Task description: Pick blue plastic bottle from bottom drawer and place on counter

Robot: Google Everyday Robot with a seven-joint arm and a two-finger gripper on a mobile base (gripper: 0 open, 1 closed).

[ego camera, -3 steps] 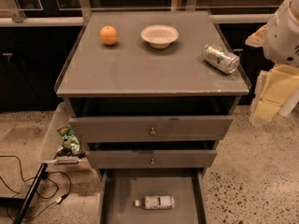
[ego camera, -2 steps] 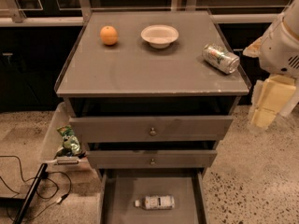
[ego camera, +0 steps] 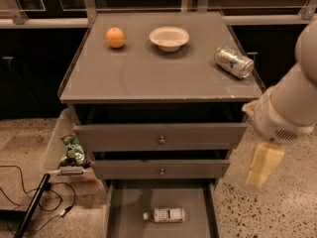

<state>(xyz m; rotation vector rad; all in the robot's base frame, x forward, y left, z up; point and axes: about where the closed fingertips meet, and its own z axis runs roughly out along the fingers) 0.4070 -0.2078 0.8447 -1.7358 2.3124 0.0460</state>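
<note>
The bottle (ego camera: pixel 164 215) lies on its side on the floor of the bottom drawer (ego camera: pixel 128 208), at the bottom centre of the frame. Its white cap points left and its label faces up. It touches neither side wall.

The gripper (ego camera: pixel 258 175) hangs at the right edge of the frame, outside the cabinet and well apart from the bottle. It is slightly above the level of the counter top and holds nothing. I cannot tell whether it is spread or closed.

The bottle looks small and light, probably thin-walled, so a hard squeeze would likely dent it. Its round, smooth body may roll or slip on the flat floor if nudged from one side. The best hold seems to be from above, across the labelled middle, with the jaws on either side of the body rather than on the narrow cap.

On the counter (ego camera: pixel 158 78), the bowl (ego camera: pixel 169 37) and orange (ego camera: pixel 115 37) sit towards the back, the can further forward at the right edge.
</note>
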